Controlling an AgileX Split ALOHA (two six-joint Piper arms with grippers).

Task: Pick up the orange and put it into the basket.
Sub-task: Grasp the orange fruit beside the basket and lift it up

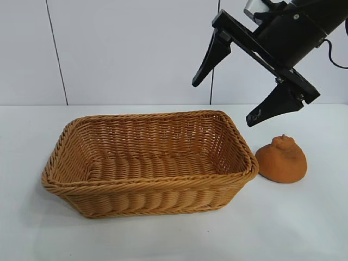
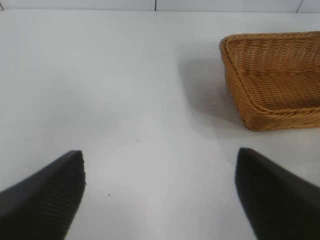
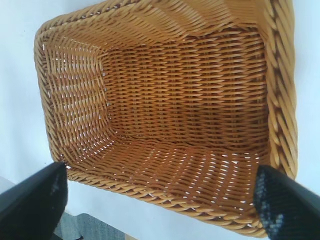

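Note:
The orange [image 1: 281,159], a dull burnt-orange dome with a knobby top, rests on the white table just right of the basket [image 1: 147,185]. The basket is a large tan wicker rectangle with nothing in it. My right gripper [image 1: 222,104] hangs open in the air above the basket's far right corner, up and left of the orange and touching neither. In the right wrist view the gripper [image 3: 161,168] looks down into the bare basket [image 3: 185,100]; the orange is out of that view. My left gripper [image 2: 160,151] stands open over bare table, well away from the basket [image 2: 270,80].
A white wall with panel seams stands behind the table. Open white tabletop lies in front of the basket and around the orange. A grey floor strip shows past the table edge [image 3: 95,225] in the right wrist view.

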